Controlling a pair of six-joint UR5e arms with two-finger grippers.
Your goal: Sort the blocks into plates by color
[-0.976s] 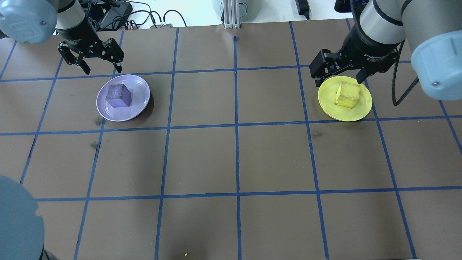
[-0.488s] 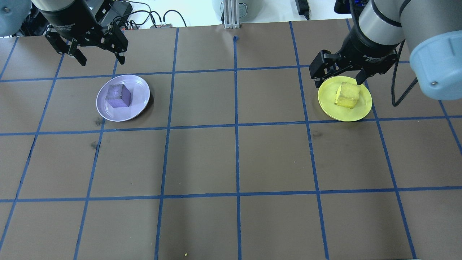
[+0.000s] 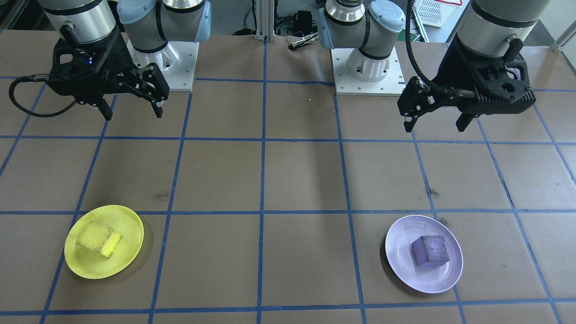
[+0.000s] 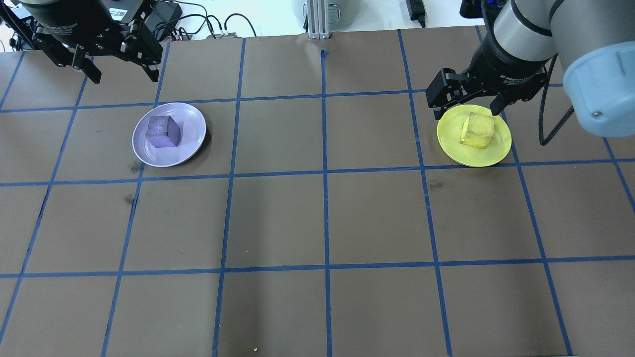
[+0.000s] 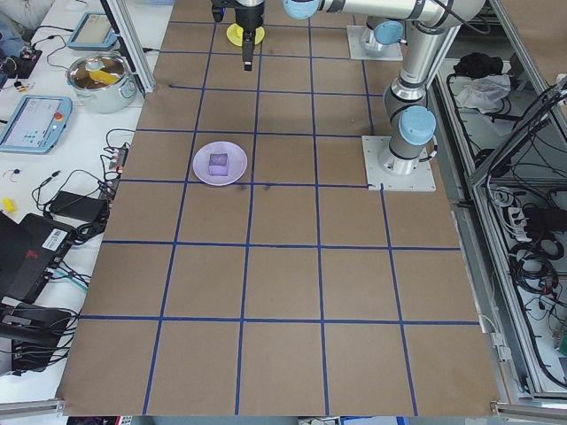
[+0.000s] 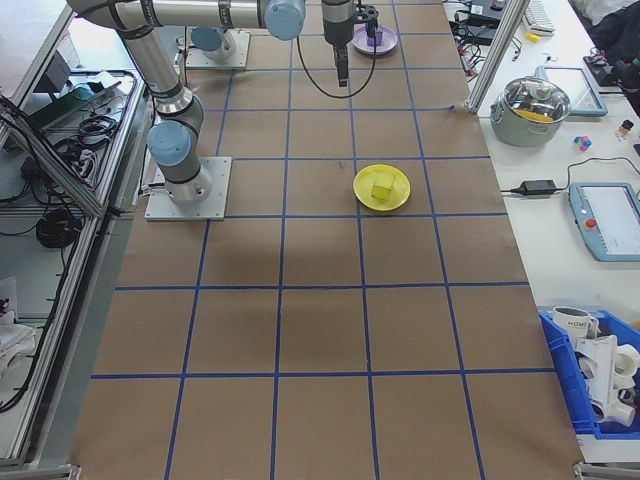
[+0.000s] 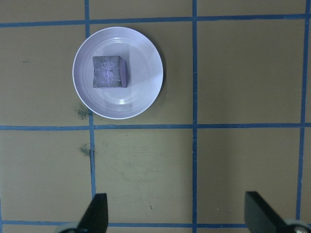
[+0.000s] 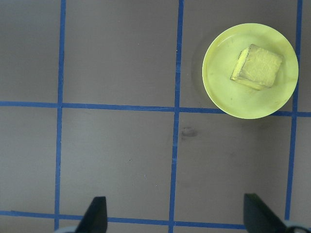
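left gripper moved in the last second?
Yes. In the overhead view the left gripper has pulled away from the lavender plate toward the table's far edge; the plate itself stays put.

Brown table (image 4: 278,218), blue tape grid (image 4: 326,173); steel pot (image 6: 538,105), blue bin (image 6: 600,380) alongside.

Left end effector (image 3: 437,123) raised, fingers spread, right end effector (image 3: 133,109) likewise
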